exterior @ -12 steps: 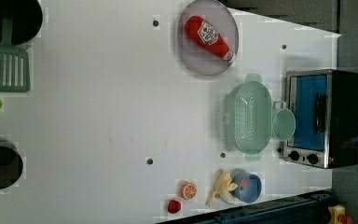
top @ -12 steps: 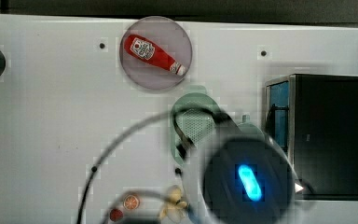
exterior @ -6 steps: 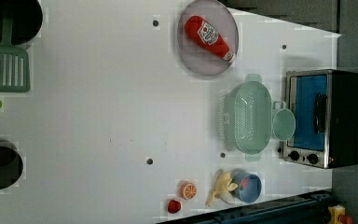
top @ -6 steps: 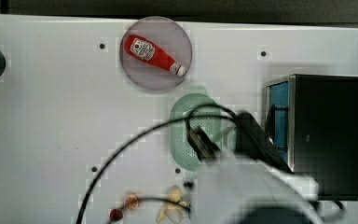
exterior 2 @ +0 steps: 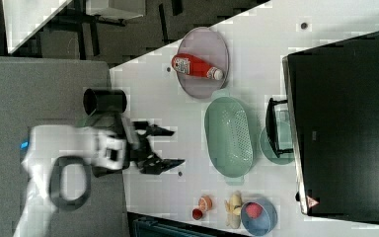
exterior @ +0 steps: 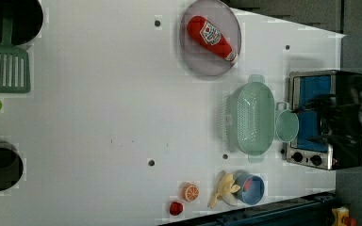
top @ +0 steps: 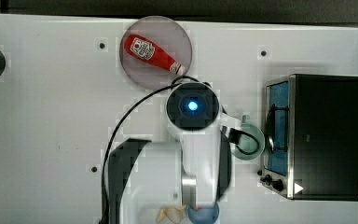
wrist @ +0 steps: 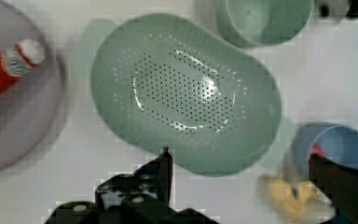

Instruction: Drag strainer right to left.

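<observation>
- Gripper status: I see both black fingers spread wide with nothing between them, hanging above the white table in the right view, clear of the strainer
- Strainer position: I read the pale green oval colander resting on the table, between the ketchup plate and the blue bowl in the left view
- Green mug sits just beside the strainer, against the toaster oven
- Wrist view: one fingertip overlaps the strainer's near rim; I cannot tell contact
- Ketchup bottle lies on its plate
</observation>
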{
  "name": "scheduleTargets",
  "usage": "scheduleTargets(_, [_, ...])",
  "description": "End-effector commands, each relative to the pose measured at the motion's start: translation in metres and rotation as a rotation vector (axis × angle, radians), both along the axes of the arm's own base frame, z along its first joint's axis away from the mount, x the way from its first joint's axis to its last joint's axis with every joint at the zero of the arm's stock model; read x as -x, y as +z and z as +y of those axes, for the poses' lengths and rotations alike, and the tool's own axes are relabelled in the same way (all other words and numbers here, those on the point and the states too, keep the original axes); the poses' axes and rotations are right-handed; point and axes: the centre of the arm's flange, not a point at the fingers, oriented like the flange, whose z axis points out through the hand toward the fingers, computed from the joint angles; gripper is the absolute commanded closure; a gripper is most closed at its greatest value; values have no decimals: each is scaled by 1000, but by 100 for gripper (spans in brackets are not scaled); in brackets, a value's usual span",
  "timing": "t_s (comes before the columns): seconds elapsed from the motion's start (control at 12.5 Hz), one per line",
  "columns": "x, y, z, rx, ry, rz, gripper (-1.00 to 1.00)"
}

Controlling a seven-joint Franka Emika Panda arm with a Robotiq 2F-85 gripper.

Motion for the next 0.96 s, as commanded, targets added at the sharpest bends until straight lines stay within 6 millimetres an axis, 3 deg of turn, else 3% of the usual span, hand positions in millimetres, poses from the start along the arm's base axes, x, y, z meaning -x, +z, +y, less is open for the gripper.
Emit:
scheduleTargets(0.08, [6,-38,-5,31,-273,-32,-100])
scheduleTargets(0.32, [12,-99,2,36,-379,-59,-100])
scheduleTargets(0.64, [31,-174,10,17,-368,-86,-100])
scheduleTargets(0.96, [26,-228,28,-1,-353,-91,-100])
